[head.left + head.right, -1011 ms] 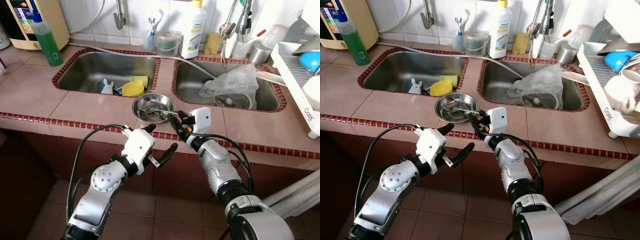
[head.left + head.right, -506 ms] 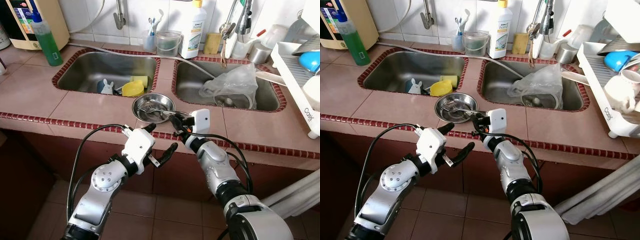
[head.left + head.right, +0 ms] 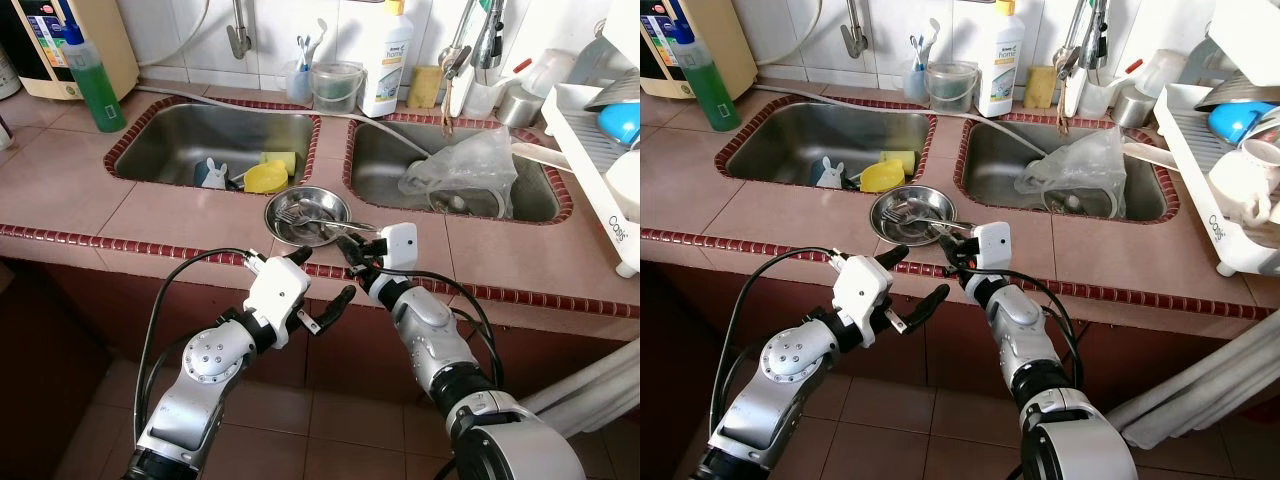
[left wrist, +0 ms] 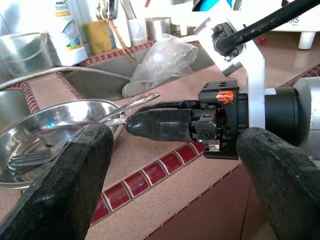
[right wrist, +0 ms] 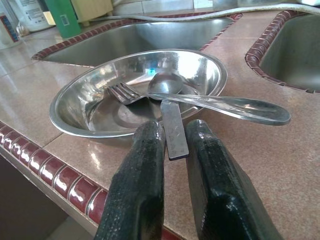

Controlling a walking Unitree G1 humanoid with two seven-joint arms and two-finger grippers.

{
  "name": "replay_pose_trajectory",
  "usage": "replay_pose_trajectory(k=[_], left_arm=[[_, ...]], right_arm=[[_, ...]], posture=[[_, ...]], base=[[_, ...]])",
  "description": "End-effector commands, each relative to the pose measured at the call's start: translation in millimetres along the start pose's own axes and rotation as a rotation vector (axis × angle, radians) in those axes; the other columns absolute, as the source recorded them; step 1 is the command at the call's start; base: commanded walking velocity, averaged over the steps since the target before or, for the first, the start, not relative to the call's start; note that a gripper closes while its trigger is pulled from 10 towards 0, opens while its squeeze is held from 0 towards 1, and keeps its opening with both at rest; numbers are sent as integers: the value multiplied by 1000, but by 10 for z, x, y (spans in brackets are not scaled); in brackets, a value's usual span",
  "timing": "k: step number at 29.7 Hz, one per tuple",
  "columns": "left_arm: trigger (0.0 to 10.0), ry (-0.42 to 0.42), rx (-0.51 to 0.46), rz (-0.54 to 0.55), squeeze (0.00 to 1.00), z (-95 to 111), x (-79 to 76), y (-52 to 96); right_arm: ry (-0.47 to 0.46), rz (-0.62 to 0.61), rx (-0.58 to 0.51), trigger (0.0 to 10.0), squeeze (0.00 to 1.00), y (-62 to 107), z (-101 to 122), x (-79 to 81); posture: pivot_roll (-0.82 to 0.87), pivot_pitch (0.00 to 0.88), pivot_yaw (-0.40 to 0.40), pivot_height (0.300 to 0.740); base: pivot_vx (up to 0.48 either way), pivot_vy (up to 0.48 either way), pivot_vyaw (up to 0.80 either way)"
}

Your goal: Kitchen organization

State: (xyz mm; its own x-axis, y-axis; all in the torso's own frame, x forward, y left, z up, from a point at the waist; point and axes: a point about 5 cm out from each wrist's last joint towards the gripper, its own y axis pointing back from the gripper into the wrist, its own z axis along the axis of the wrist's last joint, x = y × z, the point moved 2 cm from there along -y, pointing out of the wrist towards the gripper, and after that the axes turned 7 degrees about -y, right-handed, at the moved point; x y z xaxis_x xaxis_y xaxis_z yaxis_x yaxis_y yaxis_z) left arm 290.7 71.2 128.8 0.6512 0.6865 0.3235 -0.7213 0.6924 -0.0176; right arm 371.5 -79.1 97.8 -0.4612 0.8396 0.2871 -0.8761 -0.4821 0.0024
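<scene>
Resting at the desk [image 3: 150, 215] edge, right gripper [image 3: 352, 252] with fingers [image 5: 145, 165] drawn close together, tips just short of the flat handle end of a spoon [image 5: 167, 107]; handle pointing into the narrow gap, contact with the pads not clear. Just ahead of those tips: steel bowl [image 3: 307, 216] on the pink tile, holding a fork [image 5: 122, 92] and the spoon's head, with the fork's handle laid across the rim and out over the tile to one side. Beyond the bowl, farther from the right gripper: two steel sinks, the left sink [image 3: 215, 140] with a yellow item [image 3: 266, 178] and a small blue-and-white object [image 3: 210, 173], the right sink [image 3: 450, 170] with a crumpled clear plastic bag [image 3: 460, 165]. Behind them, near the wall: white detergent bottle [image 3: 385, 60], clear container [image 3: 336, 88], green bottle [image 3: 92, 80].

Hovering just off the desk edge, beside and slightly higher than the right gripper: left gripper [image 3: 320, 290], fingers [image 4: 75, 175] spread wide apart, holding nothing, aimed across at the right wrist. Far off to the right gripper's outer side: white dish rack [image 3: 600, 150] with crockery.
</scene>
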Motion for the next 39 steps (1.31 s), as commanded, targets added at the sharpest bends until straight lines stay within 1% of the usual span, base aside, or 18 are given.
replay_pose_trajectory(k=[1, 2, 3, 4, 19, 20, 21, 27, 34, 37, 39], left_arm=[[10000, -12, -20, 8, 0, 70, 26, -11], [10000, -12, -20, 8, 0, 70, 26, -10], [10000, -12, -20, 8, 0, 70, 26, -10], [10000, -12, -20, 8, 0, 69, 26, -10], [10000, -10, -19, 7, 0, 71, 22, -12], [10000, -10, -19, 8, 0, 71, 21, -12], [10000, -10, -19, 8, 0, 71, 21, -12], [10000, -11, -20, 10, 0, 72, 22, -13], [10000, -10, -21, 11, 0, 77, 23, -13], [10000, -10, -22, 12, 0, 78, 22, -14], [10000, -10, -23, 13, 0, 82, 24, -13]], right_arm=[[-4, -7, -9, 4667, 0, -22, 46, -15], [-7, -7, -11, 275, 0, -22, 49, -16], [-7, -7, -11, 275, 0, -22, 49, -16], [-8, -8, -13, 0, 0, -23, 52, -17], [-11, -10, -22, 0, 0, -29, 68, -17], [-11, -11, -23, 784, 0, -30, 71, -20], [-10, -17, -23, 10000, 0, -33, 78, -26], [-31, -27, -28, 10000, 0, -50, 110, -39], [-53, -3, -20, 10000, 0, -63, 105, -7], [-40, 8, -7, 10000, 0, -66, 96, 5], [6, 33, 27, 10000, 0, -71, 76, 27]], posture=[[-25, 80, -13, 740], [-23, 79, -13, 740], [-23, 79, -13, 740], [-23, 79, -13, 740], [-24, 83, -13, 740], [-24, 83, -13, 740], [-24, 83, -13, 740], [-25, 82, -13, 740], [-24, 85, -15, 740], [-24, 85, -15, 740], [-24, 86, -16, 740]], base=[[0, 0, 0], [0, 0, 0], [0, 0, 0], [0, 0, 0], [0, 0, 0], [0, 0, 0], [0, 0, 0], [0, 0, 0], [0, 0, 0], [0, 0, 0], [0, 0, 0]])
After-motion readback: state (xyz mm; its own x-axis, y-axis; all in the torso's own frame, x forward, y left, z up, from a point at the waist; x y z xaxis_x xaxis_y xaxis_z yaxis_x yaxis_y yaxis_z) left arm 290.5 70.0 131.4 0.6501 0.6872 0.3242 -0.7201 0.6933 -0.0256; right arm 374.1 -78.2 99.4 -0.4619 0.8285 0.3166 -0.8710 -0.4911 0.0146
